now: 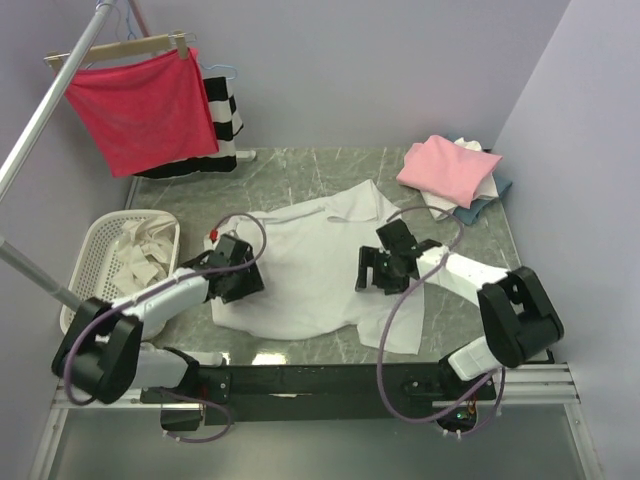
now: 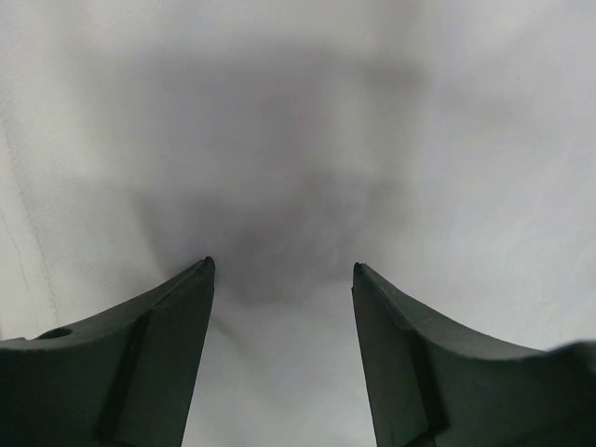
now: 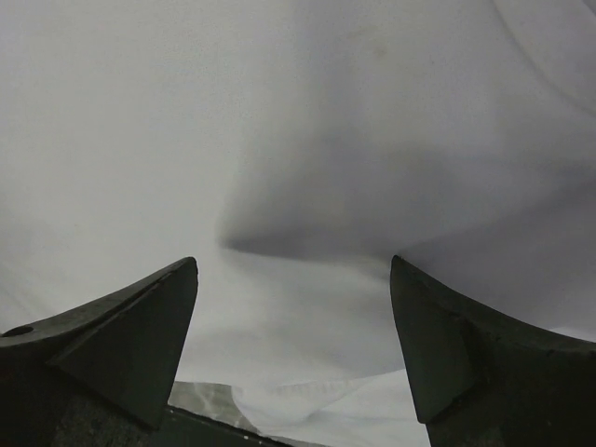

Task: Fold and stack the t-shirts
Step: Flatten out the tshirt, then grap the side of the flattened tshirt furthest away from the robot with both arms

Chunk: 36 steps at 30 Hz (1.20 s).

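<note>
A white t-shirt [image 1: 310, 265] lies spread over the middle of the table, one sleeve pointing toward the back. My left gripper [image 1: 240, 278] is low over its left edge; in the left wrist view [image 2: 283, 264] its jaws stand apart with white cloth [image 2: 298, 140] filling the space beneath them. My right gripper [image 1: 383, 272] is over the shirt's right side, and in the right wrist view [image 3: 294, 260] it is wide open above a raised fold of cloth [image 3: 307, 233]. A folded pink t-shirt [image 1: 450, 168] tops a stack with white and blue-grey ones [image 1: 478, 207] at the back right.
A white laundry basket [image 1: 88, 265] holding pale cloth stands at the left. A red cloth [image 1: 140, 105] on a wooden hanger and a striped garment [image 1: 228, 118] hang from a metal rail [image 1: 40, 110] at the back left. Walls close in behind and to the right.
</note>
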### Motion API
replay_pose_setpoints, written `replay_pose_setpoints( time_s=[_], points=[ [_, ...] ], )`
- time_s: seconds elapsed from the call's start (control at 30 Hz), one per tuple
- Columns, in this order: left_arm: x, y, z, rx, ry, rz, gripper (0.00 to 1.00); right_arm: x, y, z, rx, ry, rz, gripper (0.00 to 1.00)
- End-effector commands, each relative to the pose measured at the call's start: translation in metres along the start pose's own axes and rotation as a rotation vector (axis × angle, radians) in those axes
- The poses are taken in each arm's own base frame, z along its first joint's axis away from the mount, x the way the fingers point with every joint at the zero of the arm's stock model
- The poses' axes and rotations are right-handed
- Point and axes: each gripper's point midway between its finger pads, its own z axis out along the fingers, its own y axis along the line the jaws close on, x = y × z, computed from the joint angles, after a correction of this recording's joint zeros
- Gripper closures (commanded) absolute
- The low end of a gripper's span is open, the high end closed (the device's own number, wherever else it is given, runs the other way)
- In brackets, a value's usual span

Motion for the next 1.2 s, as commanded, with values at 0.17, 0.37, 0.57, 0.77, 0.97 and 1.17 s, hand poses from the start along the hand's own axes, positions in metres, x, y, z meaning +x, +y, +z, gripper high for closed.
replay_pose_setpoints(
  time_s=[0.17, 0.37, 0.57, 0.77, 0.97, 1.17],
  points=[
    [0.036, 0.008, -0.044, -0.074, 0.039, -0.057, 0.31, 0.071, -0.005, -0.047, 0.052, 0.095, 0.067, 0.12],
    [-0.061, 0.004, -0.081, -0.207, -0.305, -0.034, 0.08, -0.019, 0.034, -0.105, -0.044, -0.254, 0.022, 0.06],
    [-0.133, 0.012, -0.060, -0.200, -0.372, -0.075, 0.10, -0.124, 0.024, -0.100, -0.096, -0.364, 0.106, 0.05],
    [-0.126, 0.008, -0.018, -0.161, -0.280, -0.066, 0.16, -0.187, 0.026, -0.079, -0.140, -0.376, 0.104, 0.07],
    [-0.121, 0.009, 0.007, -0.154, -0.260, -0.098, 0.22, -0.211, 0.020, -0.057, -0.175, -0.346, 0.118, 0.08],
    [-0.128, 0.021, 0.018, -0.230, -0.293, -0.084, 0.28, -0.208, 0.016, -0.041, -0.184, -0.298, 0.118, 0.09]
  ],
)
